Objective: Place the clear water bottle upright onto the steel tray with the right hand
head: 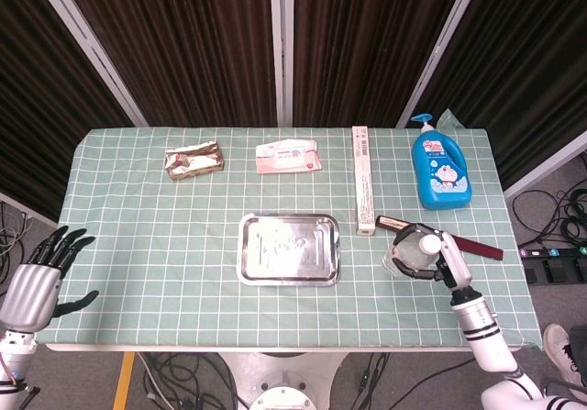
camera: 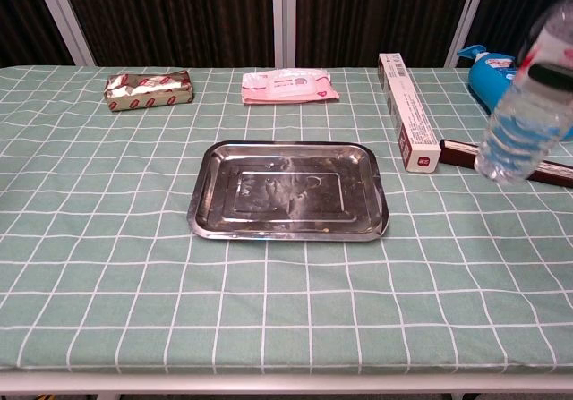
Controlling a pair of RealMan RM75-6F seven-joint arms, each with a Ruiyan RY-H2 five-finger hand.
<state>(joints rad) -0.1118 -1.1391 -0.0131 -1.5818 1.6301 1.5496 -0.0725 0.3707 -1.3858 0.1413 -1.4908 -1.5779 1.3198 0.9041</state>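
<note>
Dark curtains hang behind a surface [head: 138,236] covered with a green checked cloth. Water bottle [camera: 526,105] is off the surface, tilted a little, gripped by the right hand [head: 438,261] with fingers [head: 407,236] wrapped around its body; white cap [head: 429,243] faces up in the head view. Chest view shows the bottle raised in front of the blue bottle and the dark red box, a dark finger band across its upper part; the hand itself is mostly out of that frame. Bottle is to the right of the steel tray [camera: 288,190], well apart from it, not over it.

Tray lies flat near the middle of the surface, nothing on it. Long white box [camera: 406,110] lies just right of the tray, running toward the back edge. Dark red box [head: 477,245] lies flat beside the long box's near end, partly hidden by the hand and bottle. Blue bottle [head: 438,167] with a pump top lies at the back right. Pink wipes pack [camera: 289,86] sits at the back centre, foil packet [camera: 148,89] at the back left.

Left hand [head: 41,277] is held up at the left edge of the surface, fingers spread, holding nothing; seen only in the head view.
</note>
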